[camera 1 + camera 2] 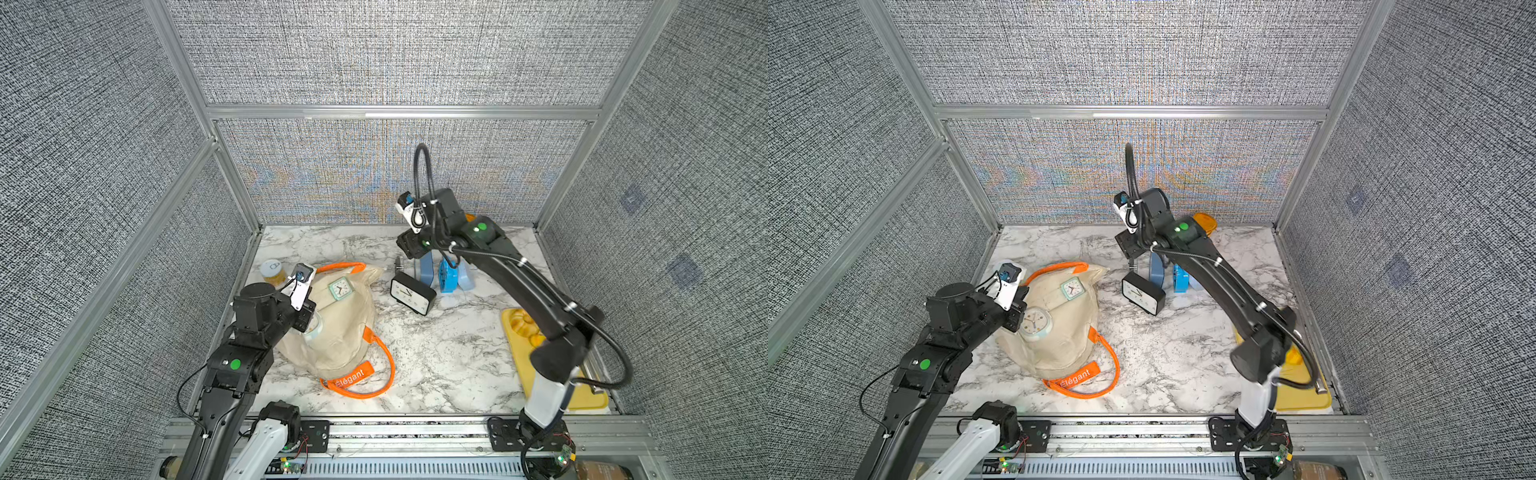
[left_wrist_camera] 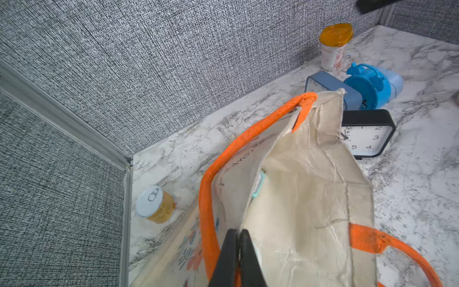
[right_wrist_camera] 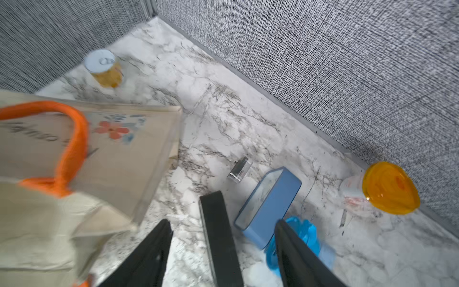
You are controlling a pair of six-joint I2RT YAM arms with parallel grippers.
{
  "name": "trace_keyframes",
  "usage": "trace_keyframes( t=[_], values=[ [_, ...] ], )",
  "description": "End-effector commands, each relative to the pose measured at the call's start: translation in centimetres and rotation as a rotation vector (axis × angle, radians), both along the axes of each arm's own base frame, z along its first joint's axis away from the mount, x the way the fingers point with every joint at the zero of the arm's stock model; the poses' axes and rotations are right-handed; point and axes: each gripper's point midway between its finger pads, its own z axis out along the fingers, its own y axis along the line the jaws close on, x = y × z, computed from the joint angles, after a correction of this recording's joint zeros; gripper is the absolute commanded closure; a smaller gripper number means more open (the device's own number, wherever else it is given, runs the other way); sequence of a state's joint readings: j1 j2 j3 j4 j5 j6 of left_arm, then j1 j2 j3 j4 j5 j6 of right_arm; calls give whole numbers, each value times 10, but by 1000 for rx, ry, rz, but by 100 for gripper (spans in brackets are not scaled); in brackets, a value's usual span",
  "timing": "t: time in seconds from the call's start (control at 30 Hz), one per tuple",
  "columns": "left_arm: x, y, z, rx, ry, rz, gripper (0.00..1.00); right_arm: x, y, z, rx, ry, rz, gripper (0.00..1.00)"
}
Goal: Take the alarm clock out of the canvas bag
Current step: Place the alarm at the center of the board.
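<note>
Left gripper (image 2: pixel 238 232) is pinching the rim of the cream orange-handled canvas bag (image 1: pixel 345 332) — right gripper (image 3: pixel 223 222) is hanging open over the black rectangular alarm clock (image 1: pixel 411 293), mid-frame.

Marble tabletop (image 1: pixel 436 353); on it canvas bag (image 1: pixel 340 332); black clock (image 1: pixel 411 295); can (image 1: pixel 274 272); yellow tray (image 1: pixel 515 349)

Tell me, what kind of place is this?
Probably a robot test booth: grey fabric walls on metal frames box in a marble-look table, with two robot arms mounted at its front.

Matt rough cloth on canvas bag (image 1: pixel 345 332); alarm clock (image 1: pixel 412 294) smooth blk plastic; tabletop (image 1: pixel 449 357) glossy marble-look.
</note>
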State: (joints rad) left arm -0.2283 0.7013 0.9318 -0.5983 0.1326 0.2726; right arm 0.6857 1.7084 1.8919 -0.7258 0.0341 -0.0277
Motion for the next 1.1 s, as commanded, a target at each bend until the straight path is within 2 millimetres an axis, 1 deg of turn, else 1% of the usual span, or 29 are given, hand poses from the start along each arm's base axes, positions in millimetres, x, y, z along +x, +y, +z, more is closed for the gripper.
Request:
trace_keyframes(
  t=[0.0, 0.03, 0.07, 0.1, 0.17, 0.23, 0.3, 0.33, 0.4, 0.5, 0.6, 0.67, 0.73, 0.83, 0.87, 0.93, 1.0, 1.07],
  values=[
    [-1, -11, 12, -98, 13, -27, 100, -44, 14, 56, 406, -47, 16, 30],
    [-1, -13, 11, -115, 34, -26, 100, -63, 13, 62, 506, -29, 11, 29],
    [-1, -14, 10, -132, 54, -21, 100, -79, 13, 63, 580, 0, 13, 28],
    [-1, -15, 9, -151, 74, -14, 100, -96, 15, 58, 642, 47, 9, 28],
    [1, -14, 6, -185, 106, 13, 100, -127, 29, 37, 666, 154, 14, 28],
    [1, -17, 2, -220, 134, 17, 100, -156, 52, 11, 663, 290, 35, 28],
    [2, -18, -1, -241, 160, 26, 100, -174, 74, -11, 667, 381, 46, 28],
    [3, -18, -3, -252, 177, 33, 100, -180, 85, -19, 675, 416, 47, 28],
    [5, -19, -9, -277, 218, 55, 100, -184, 105, -34, 695, 486, 37, 28],
    [8, -16, -15, -295, 265, 102, 100, -179, 130, -56, 703, 598, -17, 28],
    [12, -8, -12, -290, 260, 155, 100, -175, 158, -76, 710, 714, -57, 28],
    [15, -7, -9, -297, 253, 172, 100, -174, 175, -84, 689, 769, -54, 28],
    [18, -8, -6, -316, 254, 175, 100, -168, 186, -86, 709, 792, -75, 28],
    [23, -11, -2, -345, 257, 182, 100, -156, 193, -94, 789, 839, -173, 27],
    [24, -12, -2, -357, 264, 184, 100, -155, 197, -102, 807, 868, -201, 27],
    [24, -15, -1, -374, 273, 170, 100, -159, 202, -131, 795, 948, -280, 27],
    [23, -18, -1, -395, 273, 160, 100, -168, 210, -162, 784, 1009, -337, 27],
    [22, -19, -3, -414, 280, 160, 100, -173, 220, -177, 807, 1042, -360, 26]
  ],
)
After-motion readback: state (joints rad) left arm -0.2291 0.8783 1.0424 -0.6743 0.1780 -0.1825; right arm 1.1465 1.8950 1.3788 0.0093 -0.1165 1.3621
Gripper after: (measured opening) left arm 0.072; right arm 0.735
